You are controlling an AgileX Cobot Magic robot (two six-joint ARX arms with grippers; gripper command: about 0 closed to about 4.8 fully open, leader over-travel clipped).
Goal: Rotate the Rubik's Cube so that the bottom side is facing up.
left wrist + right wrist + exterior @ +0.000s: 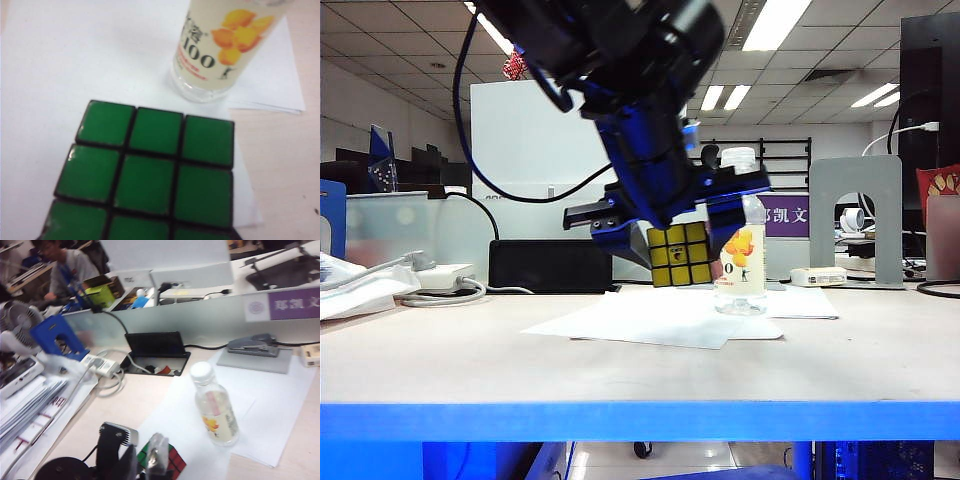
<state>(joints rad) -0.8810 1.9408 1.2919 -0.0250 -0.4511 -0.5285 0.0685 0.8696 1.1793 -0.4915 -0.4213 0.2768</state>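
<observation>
Left end effector (665, 235) grips the cube (680, 254), lifted clear of the tabletop (620, 370) at centre frame, yellow face toward the exterior camera. Right end effector is nowhere I can see; I judge it closed. The bottle (741, 235) stands just beside the cube on the paper (650, 320); turning the cube here could knock it over. It looks empty, cap on.

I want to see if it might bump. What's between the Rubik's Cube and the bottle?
Nothing. The left wrist view shows only bare white paper between the Rubik's Cube, held by the left gripper, and the bottle.
</observation>
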